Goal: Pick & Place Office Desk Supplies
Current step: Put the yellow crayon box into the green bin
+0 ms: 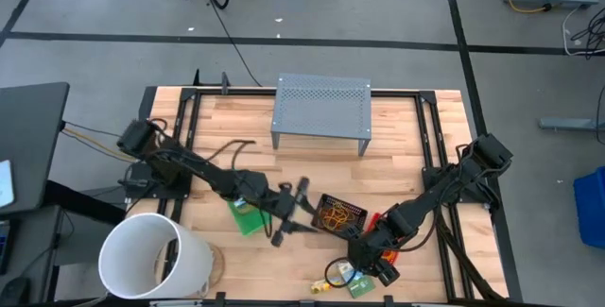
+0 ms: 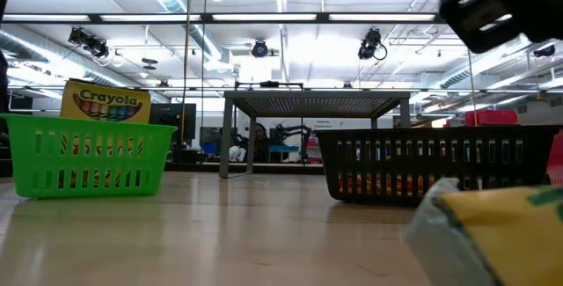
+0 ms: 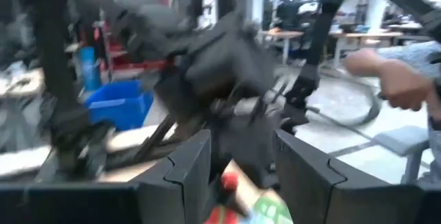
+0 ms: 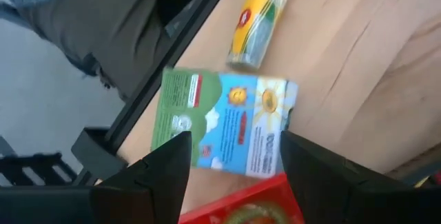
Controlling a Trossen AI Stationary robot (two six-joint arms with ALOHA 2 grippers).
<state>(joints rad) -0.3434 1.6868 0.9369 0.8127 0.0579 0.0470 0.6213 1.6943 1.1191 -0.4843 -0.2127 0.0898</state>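
Bench [image 1: 397, 146] carrying white bucket [image 1: 151, 255], grey perforated stand [image 1: 321, 109], black mesh tray [image 1: 340, 214], green tray [image 1: 248, 214]; crayon box [image 4: 220, 124] and glue stick [image 4: 258, 17] near front edge, below right gripper [image 4: 234, 162], fingers wide, empty; left gripper [image 1: 304, 211] between trays, grip unclear.

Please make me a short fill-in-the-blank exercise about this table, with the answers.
1. The Crayola box stands in the ___ mesh tray.
2. The big bucket near the left arm is ___.
3. The right gripper hovers with jaws ___ above a crayon box.
Answers: green; white; open.
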